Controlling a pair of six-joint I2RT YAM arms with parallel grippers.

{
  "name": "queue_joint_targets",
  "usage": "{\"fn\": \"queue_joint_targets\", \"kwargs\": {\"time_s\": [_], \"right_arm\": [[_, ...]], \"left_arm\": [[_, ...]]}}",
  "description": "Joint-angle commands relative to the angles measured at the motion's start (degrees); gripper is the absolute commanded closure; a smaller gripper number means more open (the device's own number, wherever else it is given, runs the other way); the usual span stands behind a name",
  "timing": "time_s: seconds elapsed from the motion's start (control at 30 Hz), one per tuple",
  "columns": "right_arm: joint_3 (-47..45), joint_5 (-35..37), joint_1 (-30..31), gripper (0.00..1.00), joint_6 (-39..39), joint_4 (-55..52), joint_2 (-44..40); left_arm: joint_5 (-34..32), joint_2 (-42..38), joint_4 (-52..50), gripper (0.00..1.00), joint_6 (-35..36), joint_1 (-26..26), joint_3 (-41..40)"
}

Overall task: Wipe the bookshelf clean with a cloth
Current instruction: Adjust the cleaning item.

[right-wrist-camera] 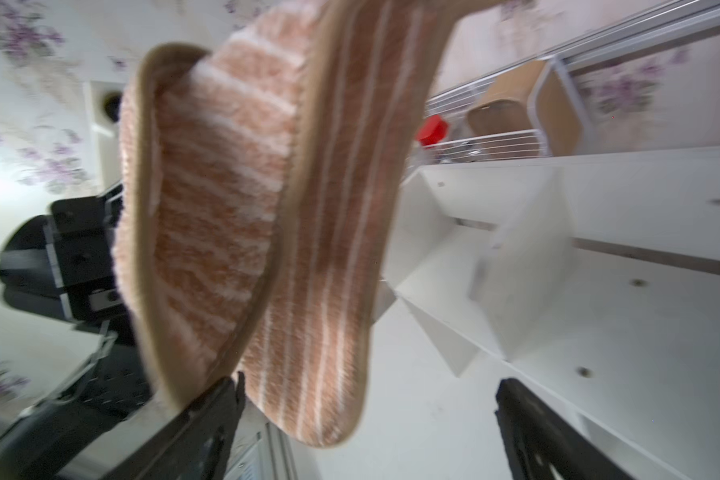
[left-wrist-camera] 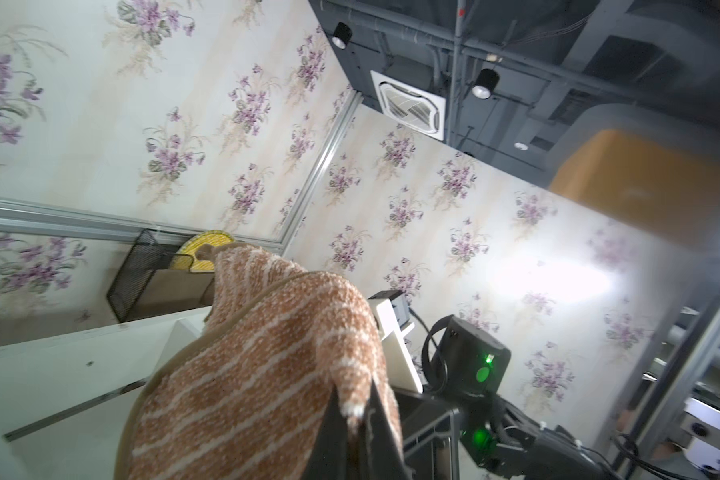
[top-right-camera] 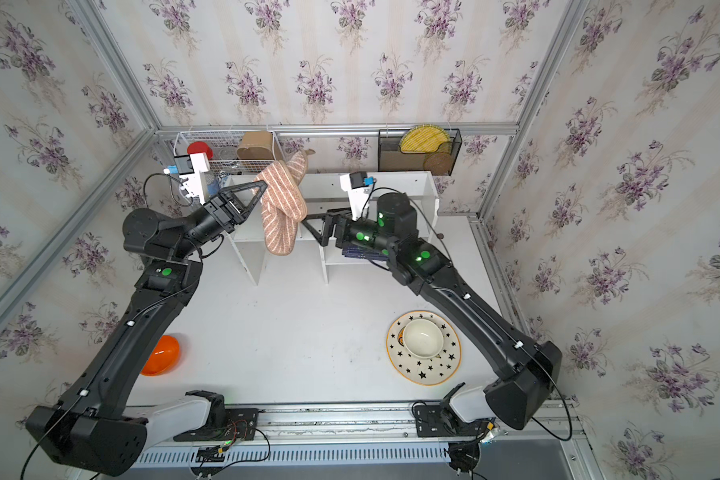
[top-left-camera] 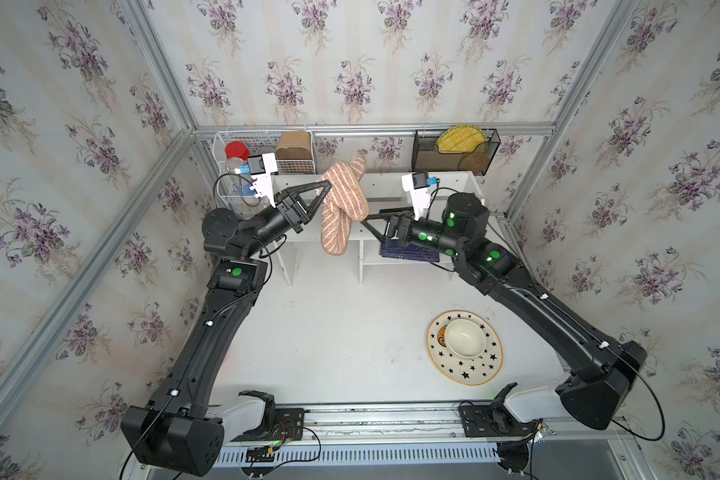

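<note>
The cloth [top-left-camera: 341,208], tan-brown with thin white stripes, hangs folded in the air in front of the bookshelf's middle. My left gripper [top-left-camera: 327,185] is shut on its upper edge, and the left wrist view shows the fabric [left-wrist-camera: 258,361] pinched between the gripper's [left-wrist-camera: 364,409] tips. My right gripper [top-left-camera: 366,220] stands wide open just right of the cloth's lower half. In the right wrist view the cloth's [right-wrist-camera: 233,199] hanging end lies close by one finger [right-wrist-camera: 225,399] of that gripper [right-wrist-camera: 368,382], not gripped. The white bookshelf [top-left-camera: 387,187] stands against the back wall, partly hidden by cloth and arms.
A star-patterned plate [top-left-camera: 479,374] with a cream bowl sits at the front right. An orange object [top-right-camera: 161,355] lies by the left arm. A white wire basket [top-left-camera: 242,158] and a black mesh rack [top-left-camera: 454,153] hang on the back wall. A dark blue book [top-left-camera: 408,253] lies on the lower shelf.
</note>
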Motion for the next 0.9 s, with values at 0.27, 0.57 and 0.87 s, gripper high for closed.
{"fn": "queue_joint_targets", "kwargs": {"time_s": [0.27, 0.57, 0.87], "right_arm": [[-2.68, -10.50, 1.65, 0.00, 20.93, 38.48, 4.79], [1.34, -11.31, 1.72, 0.15, 22.58, 38.89, 6.11], [6.08, -6.36, 1.72, 0.93, 16.91, 23.09, 8.59]], "left_arm": [[2.49, -1.00, 15.81, 1.00, -7.80, -0.91, -4.01], [1.57, -3.01, 5.15, 1.00, 1.20, -1.54, -9.15], [2.25, -2.88, -1.56, 1.00, 5.91, -2.14, -7.01]]}}
